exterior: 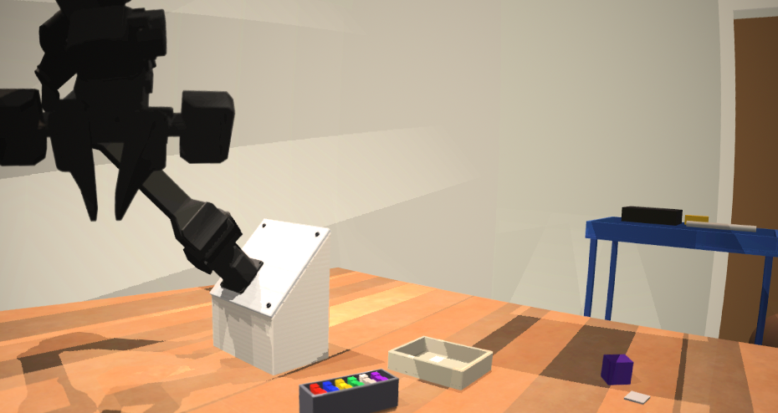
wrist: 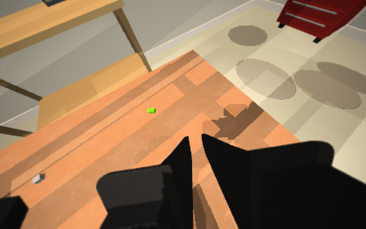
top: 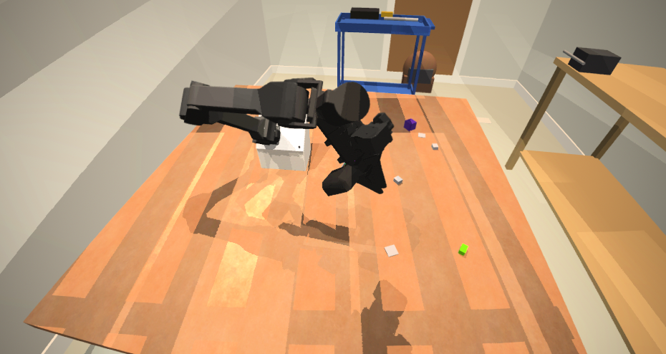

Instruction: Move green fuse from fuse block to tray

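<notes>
The dark fuse block [exterior: 348, 400] stands on the table in front of the white arm base [exterior: 283, 312] [top: 285, 155]. It holds a row of coloured fuses, and the green fuse [exterior: 354, 381] sits in the middle of the row, still seated. The beige tray [exterior: 424, 369] stands just right of the block and holds no fuse. My gripper [exterior: 105, 216] [wrist: 195, 139] hangs high above the table, far up and left of the block in the exterior view. Its fingers are nearly together with nothing between them. In the top view my arm hides the block and the tray.
A small green cube [top: 462, 249] [wrist: 151, 110] and a purple cube [top: 409, 124] [exterior: 616, 369] lie on the table with a few small white and grey pieces [top: 391, 250]. A blue cart [top: 384, 25] [exterior: 680, 236] stands behind the table and a wooden bench [top: 606, 94] to its right.
</notes>
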